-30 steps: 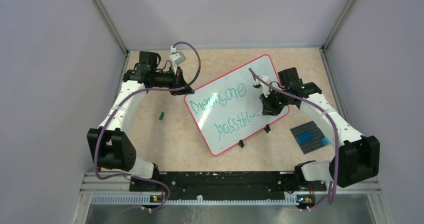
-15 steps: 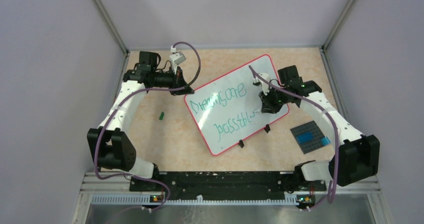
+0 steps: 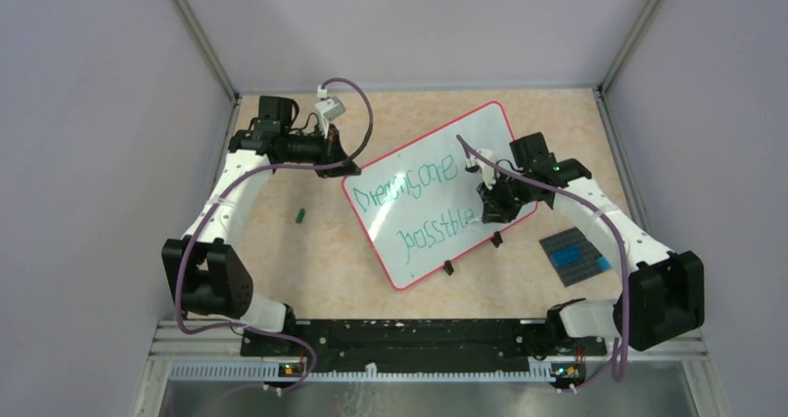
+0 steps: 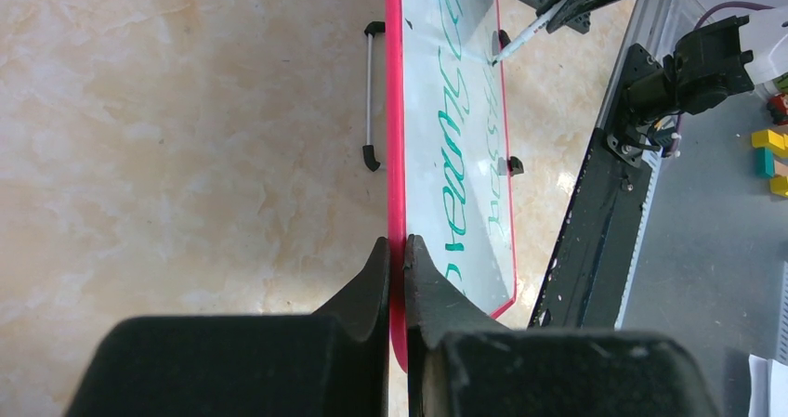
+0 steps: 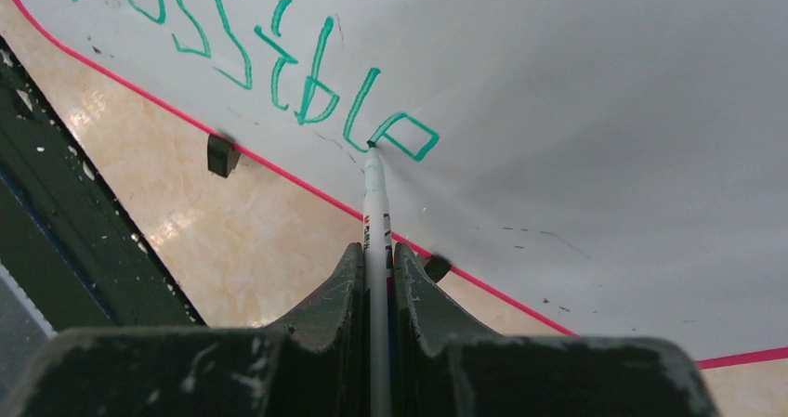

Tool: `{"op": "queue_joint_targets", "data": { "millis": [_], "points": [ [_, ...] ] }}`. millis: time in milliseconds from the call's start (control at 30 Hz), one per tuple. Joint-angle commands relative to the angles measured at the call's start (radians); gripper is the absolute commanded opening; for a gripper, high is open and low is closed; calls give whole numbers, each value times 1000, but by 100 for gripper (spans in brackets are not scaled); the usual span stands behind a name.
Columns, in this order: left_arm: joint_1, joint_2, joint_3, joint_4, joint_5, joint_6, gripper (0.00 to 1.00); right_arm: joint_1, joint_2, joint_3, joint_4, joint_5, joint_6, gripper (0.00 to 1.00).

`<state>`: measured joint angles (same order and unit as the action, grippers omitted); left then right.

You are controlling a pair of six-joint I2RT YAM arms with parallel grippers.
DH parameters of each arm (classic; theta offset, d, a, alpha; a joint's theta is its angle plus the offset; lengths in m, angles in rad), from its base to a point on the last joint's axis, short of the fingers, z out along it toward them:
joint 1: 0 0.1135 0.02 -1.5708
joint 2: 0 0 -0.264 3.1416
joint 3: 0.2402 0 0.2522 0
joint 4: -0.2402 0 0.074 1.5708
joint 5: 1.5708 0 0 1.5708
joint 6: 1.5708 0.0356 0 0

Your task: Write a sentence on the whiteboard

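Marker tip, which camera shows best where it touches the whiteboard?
The right wrist view: the marker tip rests on the whiteboard at the last green letter. The left wrist view shows it small and far; from above, the right gripper hides it.

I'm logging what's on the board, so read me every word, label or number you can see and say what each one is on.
"possible": green handwriting, lower line on the whiteboard, with the marker tip at its last letter.
"Dremingone": only roughly, green handwriting, upper line of the same board; several letters are unclear.
Print on the marker barrel, held in the right claw: too small to read.
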<state>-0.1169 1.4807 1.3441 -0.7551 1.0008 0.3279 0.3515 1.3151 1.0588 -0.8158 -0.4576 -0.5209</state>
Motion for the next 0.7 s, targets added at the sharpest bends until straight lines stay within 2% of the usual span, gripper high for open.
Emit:
{"op": "queue_joint_targets", "data": {
  "millis": [0,433,667],
  "points": [
    [-27,13,-47,-67,-49,33,0,8,-23,-43,57,15,-12,0],
    [-27,15,-46,-69,-49,30,0,-58,-35,-14,47,58,-33,0],
    [-27,9,-45,-68,-50,28,0,-61,-23,42,15,29,-42,0]
  ]
}}
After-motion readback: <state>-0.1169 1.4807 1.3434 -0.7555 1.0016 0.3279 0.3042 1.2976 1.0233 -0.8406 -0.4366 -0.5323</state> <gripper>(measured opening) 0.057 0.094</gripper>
